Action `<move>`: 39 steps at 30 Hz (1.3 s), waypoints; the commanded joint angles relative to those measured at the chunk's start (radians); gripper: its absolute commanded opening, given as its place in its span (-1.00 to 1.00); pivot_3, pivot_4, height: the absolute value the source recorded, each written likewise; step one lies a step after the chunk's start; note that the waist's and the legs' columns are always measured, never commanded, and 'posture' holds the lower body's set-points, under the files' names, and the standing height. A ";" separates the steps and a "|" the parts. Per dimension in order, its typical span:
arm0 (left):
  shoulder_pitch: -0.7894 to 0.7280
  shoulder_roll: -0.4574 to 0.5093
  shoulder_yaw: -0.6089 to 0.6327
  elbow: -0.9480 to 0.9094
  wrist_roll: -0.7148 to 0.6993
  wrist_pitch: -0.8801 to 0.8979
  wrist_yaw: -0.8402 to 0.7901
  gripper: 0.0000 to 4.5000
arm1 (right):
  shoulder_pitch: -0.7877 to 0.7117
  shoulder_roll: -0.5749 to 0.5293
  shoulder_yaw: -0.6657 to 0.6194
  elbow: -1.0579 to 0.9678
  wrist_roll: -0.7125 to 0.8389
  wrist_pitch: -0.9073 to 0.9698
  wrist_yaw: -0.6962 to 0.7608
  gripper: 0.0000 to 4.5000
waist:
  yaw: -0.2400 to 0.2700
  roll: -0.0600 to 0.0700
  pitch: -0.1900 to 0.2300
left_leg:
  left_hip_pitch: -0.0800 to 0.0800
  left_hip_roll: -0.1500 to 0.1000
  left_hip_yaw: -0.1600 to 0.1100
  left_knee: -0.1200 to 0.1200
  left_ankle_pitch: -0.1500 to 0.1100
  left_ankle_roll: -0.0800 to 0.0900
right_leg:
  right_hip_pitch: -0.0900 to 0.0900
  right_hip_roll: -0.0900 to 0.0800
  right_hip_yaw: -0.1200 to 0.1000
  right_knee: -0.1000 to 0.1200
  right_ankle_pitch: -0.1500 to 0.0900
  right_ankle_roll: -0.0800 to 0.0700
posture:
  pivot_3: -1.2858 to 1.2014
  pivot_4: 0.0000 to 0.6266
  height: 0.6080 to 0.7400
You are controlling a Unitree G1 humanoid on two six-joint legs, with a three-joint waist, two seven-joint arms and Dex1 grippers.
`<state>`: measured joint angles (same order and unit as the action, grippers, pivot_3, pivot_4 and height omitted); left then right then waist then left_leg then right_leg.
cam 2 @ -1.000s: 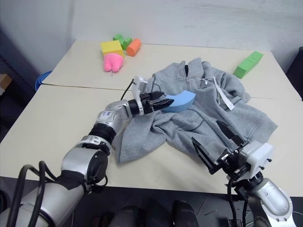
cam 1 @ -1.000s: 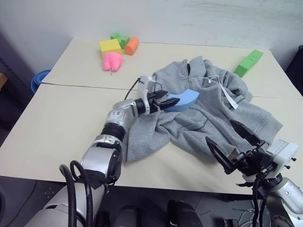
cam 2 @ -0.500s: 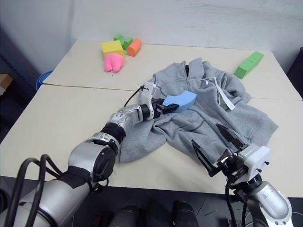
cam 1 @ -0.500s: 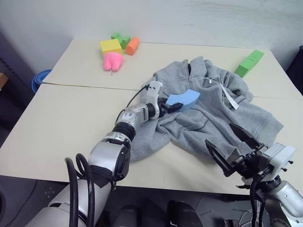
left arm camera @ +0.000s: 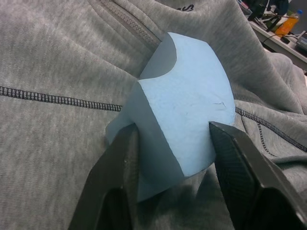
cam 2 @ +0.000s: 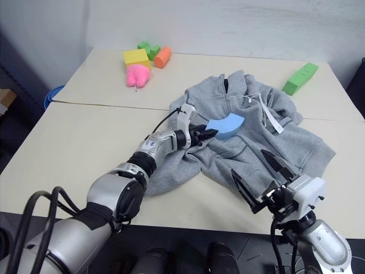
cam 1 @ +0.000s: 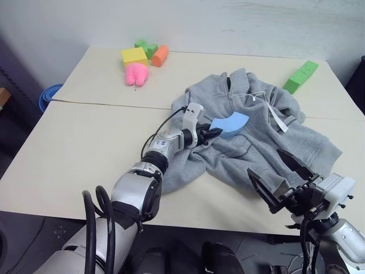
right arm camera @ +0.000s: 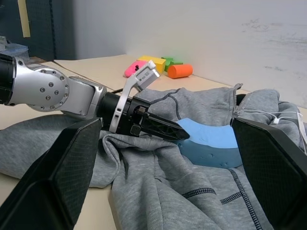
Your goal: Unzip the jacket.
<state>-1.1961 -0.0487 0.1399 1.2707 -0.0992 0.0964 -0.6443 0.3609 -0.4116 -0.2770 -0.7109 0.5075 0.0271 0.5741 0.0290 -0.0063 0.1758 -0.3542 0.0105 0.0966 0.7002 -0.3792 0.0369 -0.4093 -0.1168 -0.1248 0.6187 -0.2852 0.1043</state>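
Left gripper (left arm camera: 175, 143): jaws part-way in, one finger on each side of the blue foam piece (cam 1: 230, 124), touching or all but touching it; whether the grip has set cannot be told. The foam lies on the chest of the jacket (cam 1: 256, 142), over the zip line. Judged step: clearing the foam. Done well, the fingers pinch foam only, catch no fleece, and lift straight off before carrying it aside to bare table (cam 1: 74, 148). Jacket: crumpled at table centre-right, front up, long axis from about 11 o'clock (hood and collar, far) to 5 o'clock (hem, near edge); the zip runs the same way. Right gripper (cam 1: 279, 177): spread wide, empty, hovering at 5 o'clock by the hem.
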 commanded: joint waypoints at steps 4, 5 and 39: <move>0.037 0.013 0.043 -0.031 -0.058 -0.031 -0.129 -0.30 | -0.007 0.003 -0.004 -0.034 0.005 -0.016 -0.011 1.00 | -0.002 0.000 0.000 | 0.000 0.000 0.000 0.000 0.000 0.000 | 0.000 0.000 0.000 0.000 0.000 0.000 | 0.03 -0.52 1.00; 0.038 0.022 0.070 -0.045 -0.091 -0.033 -0.159 -0.32 | -0.008 0.002 -0.006 -0.032 0.007 -0.016 -0.010 1.00 | -0.002 0.000 0.000 | 0.000 0.000 0.000 0.000 0.000 0.000 | 0.000 0.000 0.000 0.000 0.000 0.000 | 0.03 -0.52 1.00; 1.040 0.642 0.535 -1.115 -0.235 0.031 0.389 0.92 | -0.422 -0.107 0.226 0.147 0.072 0.102 0.207 1.00 | -0.011 -0.003 -0.002 | 0.002 0.002 -0.006 0.000 -0.002 0.000 | 0.003 -0.013 -0.005 0.002 0.000 0.000 | 0.03 -0.52 1.00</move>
<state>-0.1619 0.5719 0.6330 0.2075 -0.3286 0.1617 -0.2638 -0.0466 -0.5071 -0.0242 -0.5659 0.5515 0.1223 0.7741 0.0183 -0.0092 0.1741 -0.3525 0.0122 0.0910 0.7001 -0.3811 0.0367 -0.4074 -0.1294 -0.1302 0.6208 -0.2854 0.1039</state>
